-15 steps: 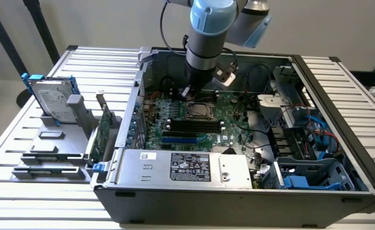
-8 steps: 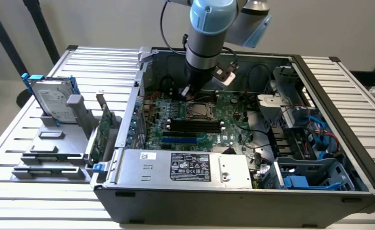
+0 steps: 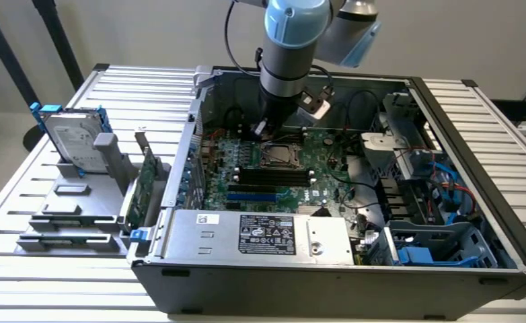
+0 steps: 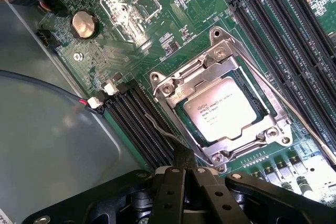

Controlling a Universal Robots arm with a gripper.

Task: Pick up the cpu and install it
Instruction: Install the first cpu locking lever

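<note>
The cpu, a flat silver-grey square with printed text, lies inside the socket of the green board, with the metal socket frame closed down around its edges. In the exterior view the cpu sits in the middle of the board, inside the open computer case. My gripper is shut, and its black fingers meet in a narrow tip just beside one corner of the socket frame, close to a thin wire lever. Nothing shows between the fingers. From outside, the gripper hangs just above the board, behind the socket.
Black memory slots run along both sides of the socket. The power supply fills the case's front, with drive bays and blue cables on the exterior view's right. A hard drive with blue rails and a card stand on a grey holder outside.
</note>
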